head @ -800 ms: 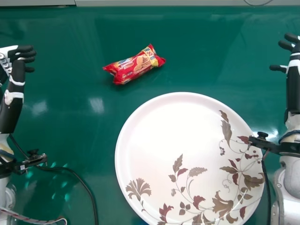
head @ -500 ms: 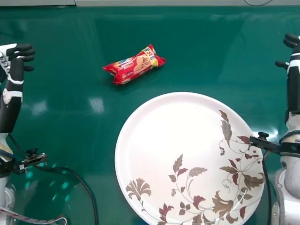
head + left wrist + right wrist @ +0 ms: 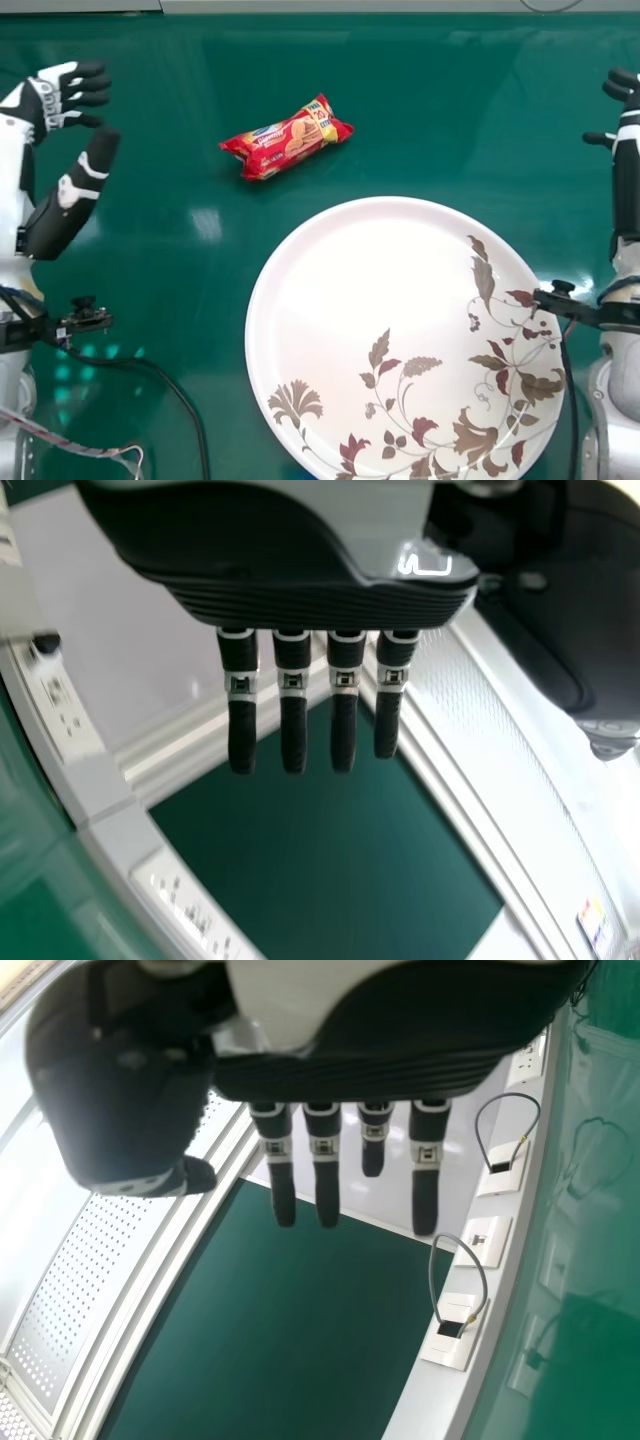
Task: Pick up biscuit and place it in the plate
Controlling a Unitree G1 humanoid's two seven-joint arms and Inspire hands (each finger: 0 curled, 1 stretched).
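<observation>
Two hands noted in head view: left hand (image 3: 48, 100) and right hand (image 3: 625, 85). There we also record one red biscuit packet (image 3: 285, 145) and one patterned white plate (image 3: 350, 270). The packet lies on the green table (image 3: 440, 110) to the left hand's right, well apart from it, and farther still from the right hand. We place the plate between the hands but nearer the robot than either; packet and plate are apart. One black cable (image 3: 183, 395) runs nearer the robot than the left hand.

Left wrist view gives us the left hand (image 3: 310, 600) with its fingers straight and spaced apart. In right wrist view we read the right hand's (image 3: 350, 1070) fingers as straight, also apart. We count one dark green panel (image 3: 330, 860) beyond the fingers in each wrist view, and beside the right hand two grey wire loops (image 3: 484, 1272) among white wall plates (image 3: 492, 1232).

Cut off in head view: the plate's near rim and part of the right hand. The small print on the packet we find hard to make out.
</observation>
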